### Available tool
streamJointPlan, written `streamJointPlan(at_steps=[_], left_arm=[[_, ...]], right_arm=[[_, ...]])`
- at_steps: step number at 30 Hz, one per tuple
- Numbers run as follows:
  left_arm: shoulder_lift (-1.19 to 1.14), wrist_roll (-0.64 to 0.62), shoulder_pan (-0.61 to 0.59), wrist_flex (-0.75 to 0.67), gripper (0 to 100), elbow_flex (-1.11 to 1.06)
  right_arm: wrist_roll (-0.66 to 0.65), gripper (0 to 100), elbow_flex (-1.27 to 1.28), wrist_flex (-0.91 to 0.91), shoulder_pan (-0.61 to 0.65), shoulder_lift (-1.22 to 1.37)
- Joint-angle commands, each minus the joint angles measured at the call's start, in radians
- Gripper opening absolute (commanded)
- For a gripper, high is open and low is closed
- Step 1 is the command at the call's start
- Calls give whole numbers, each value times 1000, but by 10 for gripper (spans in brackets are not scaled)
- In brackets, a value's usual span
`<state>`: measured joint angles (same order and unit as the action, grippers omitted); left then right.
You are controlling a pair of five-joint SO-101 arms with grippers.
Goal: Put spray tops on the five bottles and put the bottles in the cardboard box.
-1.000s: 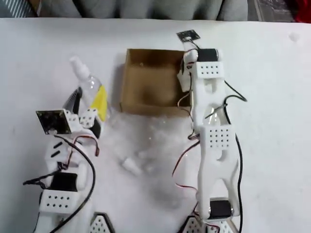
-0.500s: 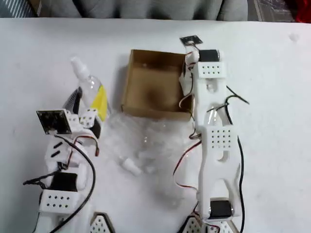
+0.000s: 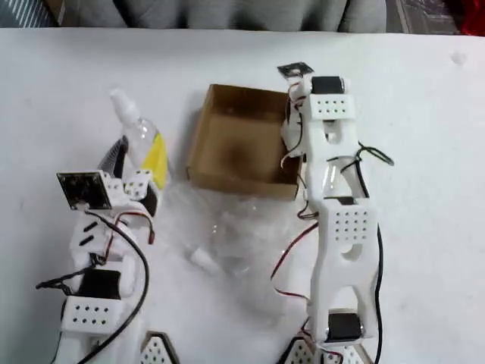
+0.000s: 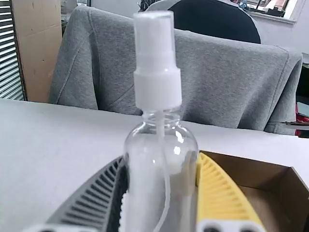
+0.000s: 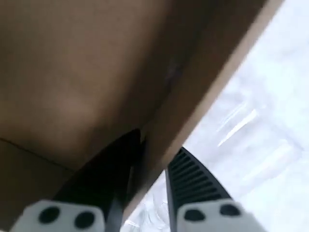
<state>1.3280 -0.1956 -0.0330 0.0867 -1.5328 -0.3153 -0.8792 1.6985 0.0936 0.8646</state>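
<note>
Right gripper point(image 5: 157, 147) clenching the cardboard box point(image 3: 242, 140) side wall, skewing and dragging it toward its own arm. Left gripper point(image 4: 161, 176) grasping the capped spray bottle point(image 4: 161, 145) upright beside the box. Probably lining the box up for loading.

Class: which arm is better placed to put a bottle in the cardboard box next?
Likely left: the left end effector holds a bottle with the spray top on, beside the cardboard box. The right end effector is clamped on the box's wall.
</note>
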Motion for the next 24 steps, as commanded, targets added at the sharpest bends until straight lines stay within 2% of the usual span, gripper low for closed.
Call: streamJointPlan(at_steps=[1, 9, 17, 22, 24], left_arm=[[-4, 12, -5, -25, 23, 11], [-4, 12, -2, -25, 23, 11], [-4, 12, -2, -26, 23, 11], [-4, 12, -2, -26, 23, 11], [-4, 12, -2, -26, 23, 11]], right_arm=[[-80, 15, 21, 16, 21, -82], [-87, 15, 86, 21, 7, -97], [-98, 15, 290, 1, 21, -289], [-253, 15, 399, -122, 44, -300], [-269, 20, 451, -180, 45, -300]])
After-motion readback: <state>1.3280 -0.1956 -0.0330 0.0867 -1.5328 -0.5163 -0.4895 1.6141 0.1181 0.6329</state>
